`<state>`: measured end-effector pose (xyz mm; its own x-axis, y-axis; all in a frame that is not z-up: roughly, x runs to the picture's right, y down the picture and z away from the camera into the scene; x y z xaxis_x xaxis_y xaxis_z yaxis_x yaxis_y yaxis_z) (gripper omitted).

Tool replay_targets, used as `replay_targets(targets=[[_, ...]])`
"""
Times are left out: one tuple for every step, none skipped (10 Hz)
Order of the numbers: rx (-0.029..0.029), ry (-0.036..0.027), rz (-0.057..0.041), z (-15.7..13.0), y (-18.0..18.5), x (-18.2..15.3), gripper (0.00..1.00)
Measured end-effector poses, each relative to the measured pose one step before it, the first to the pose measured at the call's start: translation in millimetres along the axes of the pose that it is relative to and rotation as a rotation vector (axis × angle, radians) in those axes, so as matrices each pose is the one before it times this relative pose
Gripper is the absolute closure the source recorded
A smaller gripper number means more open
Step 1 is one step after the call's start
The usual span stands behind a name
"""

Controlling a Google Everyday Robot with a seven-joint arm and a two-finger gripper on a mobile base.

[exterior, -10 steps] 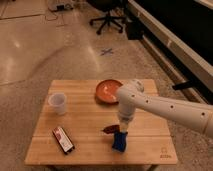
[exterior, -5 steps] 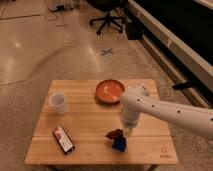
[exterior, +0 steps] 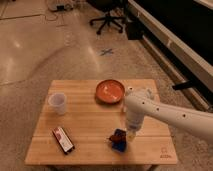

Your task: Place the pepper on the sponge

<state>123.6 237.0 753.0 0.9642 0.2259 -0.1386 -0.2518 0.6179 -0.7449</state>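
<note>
The small dark red pepper [exterior: 117, 134] lies on top of the blue sponge [exterior: 119, 145], near the front right of the wooden table [exterior: 90, 120]. My gripper [exterior: 131, 132] hangs at the end of the white arm [exterior: 165, 114], which reaches in from the right. The gripper is right beside the pepper's right end and just above the sponge. The gripper is opening and does not hold the pepper.
An orange-red bowl [exterior: 110, 91] sits at the back middle of the table, just left of the arm's elbow. A white cup [exterior: 58, 103] stands at the left. A flat red-and-black packet [exterior: 63, 139] lies at the front left. An office chair stands on the floor behind.
The gripper and the pepper have shifted a little to the right, so the pepper has gone from left of the sponge to over it. The bowl, cup and packet have not moved.
</note>
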Motion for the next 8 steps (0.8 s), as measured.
replay_targets(targets=[[-0.00025,-0.00592,0.00556,2.29,-1.8,0.35,0.2],[-0.00103,-0.00547,0.00308,2.41,-1.51,-0.25,0.2],[-0.00093,-0.00263,-0.00011,1.43,-1.35,-0.2,0.2],[0.00352,-0.00342,-0.0027,0.51,-2.46,-0.47,0.2],[0.00728,-0.00631,-0.00162,-0.34,-2.8,-1.23,0.2],[-0.00139,0.00198,-0.00068,0.08,0.47,0.45,0.2],[-0.00062,0.00076,0.00014,0.12,0.13,0.25,0.2],[-0.00007,0.00022,0.0002,-0.07,-0.02,0.12,0.2]])
